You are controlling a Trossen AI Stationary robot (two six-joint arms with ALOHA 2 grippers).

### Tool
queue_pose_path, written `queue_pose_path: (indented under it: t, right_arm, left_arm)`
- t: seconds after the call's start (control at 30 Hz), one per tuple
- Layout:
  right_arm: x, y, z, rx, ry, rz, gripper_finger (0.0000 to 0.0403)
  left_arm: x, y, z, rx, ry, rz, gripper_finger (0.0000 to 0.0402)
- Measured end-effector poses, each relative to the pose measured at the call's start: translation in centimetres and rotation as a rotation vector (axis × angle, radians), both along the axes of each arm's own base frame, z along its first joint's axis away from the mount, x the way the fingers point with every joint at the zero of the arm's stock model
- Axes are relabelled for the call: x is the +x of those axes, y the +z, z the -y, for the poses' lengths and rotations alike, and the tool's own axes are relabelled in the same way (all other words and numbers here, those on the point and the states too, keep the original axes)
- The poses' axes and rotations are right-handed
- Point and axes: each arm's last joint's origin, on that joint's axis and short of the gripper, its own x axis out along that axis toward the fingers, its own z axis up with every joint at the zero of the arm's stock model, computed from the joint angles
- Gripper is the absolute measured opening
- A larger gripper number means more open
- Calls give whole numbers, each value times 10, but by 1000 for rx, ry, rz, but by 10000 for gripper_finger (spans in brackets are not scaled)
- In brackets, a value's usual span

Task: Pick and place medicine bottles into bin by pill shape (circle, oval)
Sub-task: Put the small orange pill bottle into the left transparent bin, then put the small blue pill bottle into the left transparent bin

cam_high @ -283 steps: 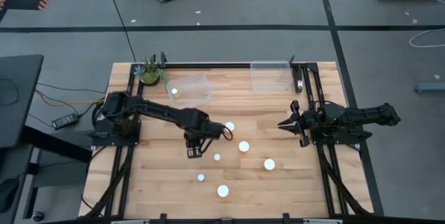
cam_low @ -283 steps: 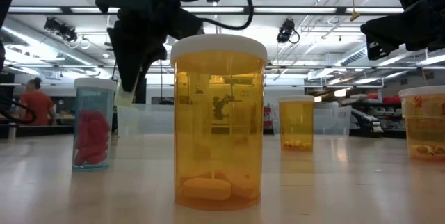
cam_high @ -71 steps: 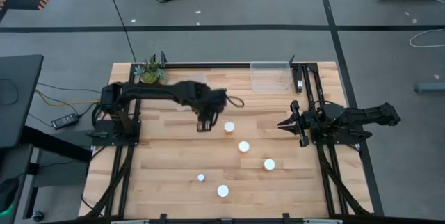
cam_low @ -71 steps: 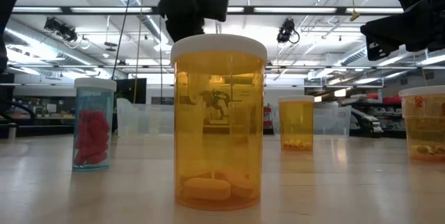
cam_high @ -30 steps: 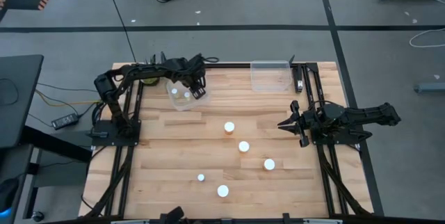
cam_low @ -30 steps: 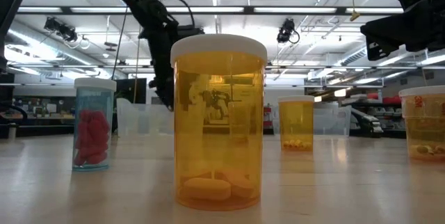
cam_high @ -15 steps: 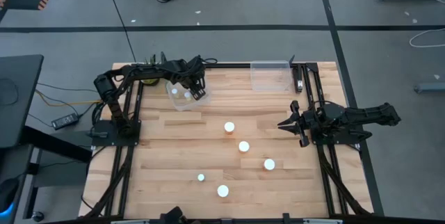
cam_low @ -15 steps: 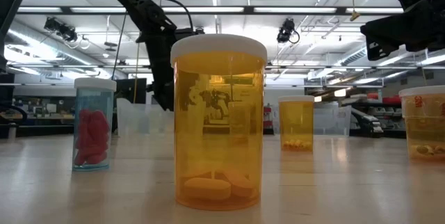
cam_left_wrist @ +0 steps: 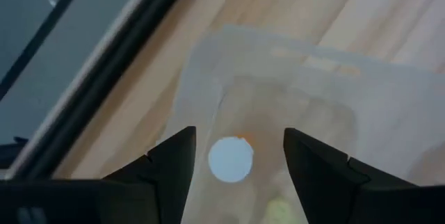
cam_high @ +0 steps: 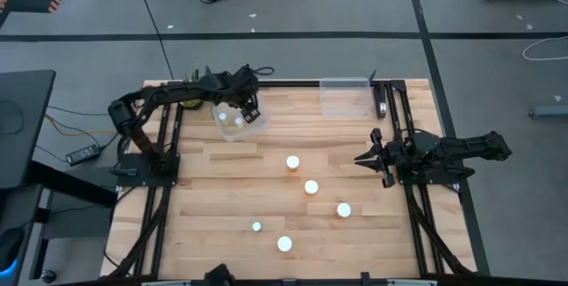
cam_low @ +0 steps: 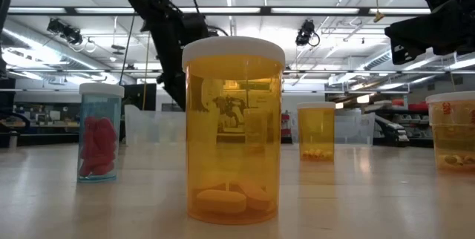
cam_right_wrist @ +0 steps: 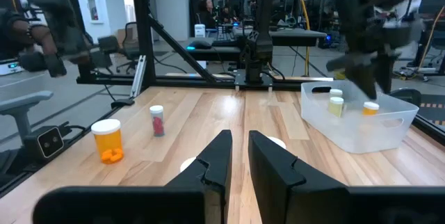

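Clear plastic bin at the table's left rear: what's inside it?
Two white-capped medicine bottles sit in the clear plastic bin, below the open left gripper. Pill shapes inside them cannot be made out. The right gripper waits aside.

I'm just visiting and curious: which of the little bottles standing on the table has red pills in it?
The small clear bottle standing off to one side in the low view holds red pills; the other bottles seen there are orange-bodied with pale pills inside.

Overhead camera looks down at an angle; table-level camera faces the nearest orange bottle.
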Motion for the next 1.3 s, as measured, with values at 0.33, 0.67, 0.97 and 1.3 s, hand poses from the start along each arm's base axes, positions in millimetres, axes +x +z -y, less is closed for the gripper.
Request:
queue_pose_path:
  t: [0.33,0.67,0.97,1.3]
  right_arm:
    - [0,0,0,0,0,0,57]
    - [0,0,0,0,0,0,57]
    - [0,0,0,0,0,0,57]
    - [0,0,0,0,0,-3,57]
  left_arm:
    - [-1,47,54,-189,-244,230,216]
    - [28,48,159,-341,-403,239,202]
    - [27,47,245,-367,-424,237,237]
    - [37,29,313,-264,-552,245,236]
